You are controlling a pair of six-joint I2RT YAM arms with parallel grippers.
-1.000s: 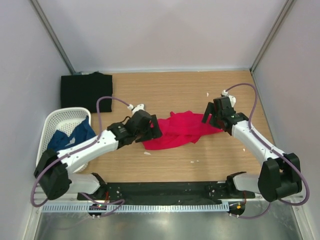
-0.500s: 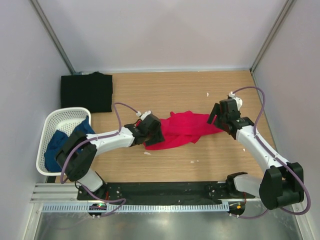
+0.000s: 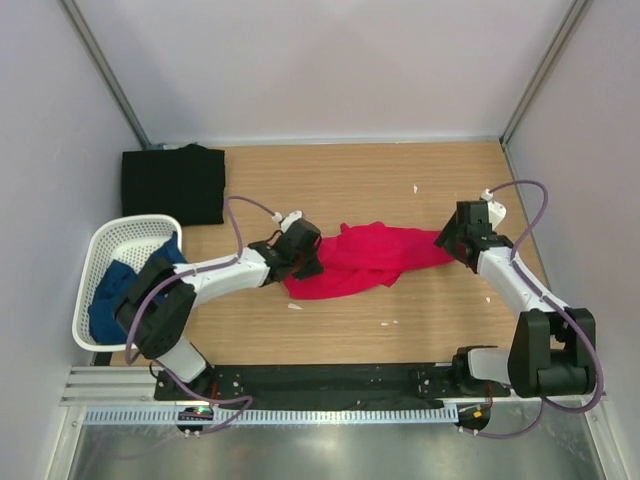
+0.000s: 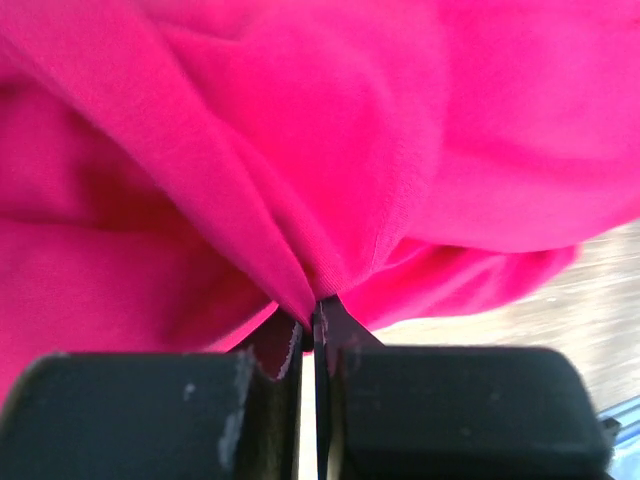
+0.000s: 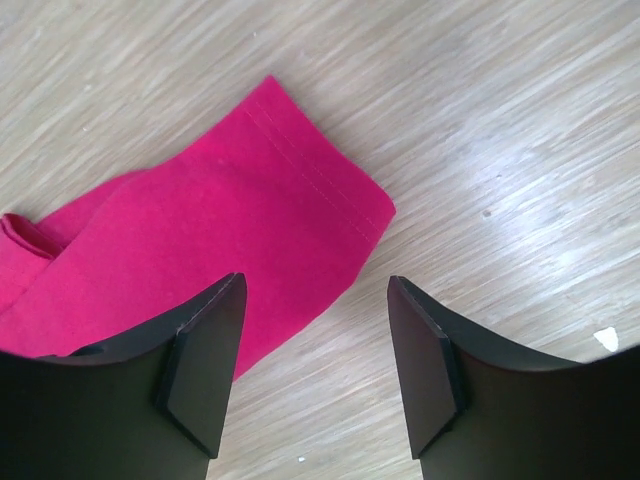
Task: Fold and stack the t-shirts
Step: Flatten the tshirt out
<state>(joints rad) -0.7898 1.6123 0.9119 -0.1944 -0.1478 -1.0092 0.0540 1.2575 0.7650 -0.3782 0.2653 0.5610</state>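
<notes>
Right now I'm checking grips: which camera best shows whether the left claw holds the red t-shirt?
Left wrist view: the left claw is shut, a fold of the red t-shirt pinched at its tips. The top view shows the claw only covering the shirt's left edge; the right wrist view shows just a hemmed end.
</notes>
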